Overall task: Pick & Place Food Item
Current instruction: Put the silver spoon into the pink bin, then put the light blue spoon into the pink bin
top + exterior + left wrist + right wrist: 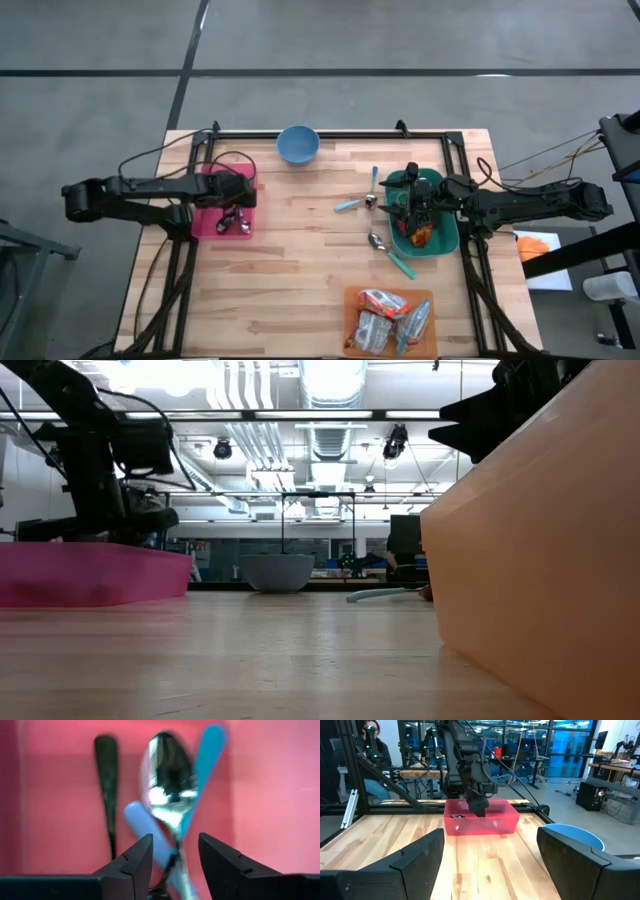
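High view: wooden table on a black frame, grey concrete floor around it. Left gripper sits over the pink bin at the table's left side; spoons lie under it in the bin. Right gripper is over the green bin at the right, which holds something orange-red, too small to identify. Blue bowl stands at the far edge, centre. Two blue-handled spoons lie just left of the green bin, a teal-handled spoon near its front corner. Orange tray at the near edge holds the food packets.

Low view: orange tray wall blocks the right half of the picture. Pink bin at left with the left arm above it; bowl mid-distance. Ceiling ducts and strip lights behind.

Left wrist view: fingers partly open, holding nothing; a metal spoon with light-blue handles crossed beneath it lies on the pink floor between them, plus a dark utensil.

Right wrist view: jaws wide apart, empty. Pink bin and left arm ahead, bowl rim to one side, a seated person beyond the table among workbenches.
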`<state>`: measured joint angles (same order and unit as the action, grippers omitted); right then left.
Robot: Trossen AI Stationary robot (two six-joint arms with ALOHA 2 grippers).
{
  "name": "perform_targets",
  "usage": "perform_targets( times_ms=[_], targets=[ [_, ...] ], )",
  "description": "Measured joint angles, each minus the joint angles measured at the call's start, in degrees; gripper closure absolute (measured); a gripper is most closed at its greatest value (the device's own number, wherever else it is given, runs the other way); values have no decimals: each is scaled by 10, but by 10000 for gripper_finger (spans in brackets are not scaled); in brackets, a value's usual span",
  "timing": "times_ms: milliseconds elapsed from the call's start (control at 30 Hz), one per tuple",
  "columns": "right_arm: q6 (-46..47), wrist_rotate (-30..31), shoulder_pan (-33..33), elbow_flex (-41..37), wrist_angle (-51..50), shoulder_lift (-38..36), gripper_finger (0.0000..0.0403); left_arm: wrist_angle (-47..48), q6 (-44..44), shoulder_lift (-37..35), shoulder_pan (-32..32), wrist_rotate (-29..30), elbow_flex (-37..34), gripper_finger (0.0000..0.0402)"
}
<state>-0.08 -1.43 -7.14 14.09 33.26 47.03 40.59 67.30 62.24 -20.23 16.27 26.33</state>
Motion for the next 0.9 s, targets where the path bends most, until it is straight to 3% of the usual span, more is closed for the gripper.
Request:
perform_targets(
  times_ms=[267,533,700,900],
  targets=[
    [-1,0,0,0,0,0,87,30,-47,-29,0,17,61,240],
    [0,0,0,0,0,0,87,-18,-94,-76,32,45,74,240],
    [0,0,0,0,0,0,87,-83,-136,-93,108,115,71,240],
    [-1,0,0,0,0,0,87,-179,-175,-76,232,257,71,217]
  ],
)
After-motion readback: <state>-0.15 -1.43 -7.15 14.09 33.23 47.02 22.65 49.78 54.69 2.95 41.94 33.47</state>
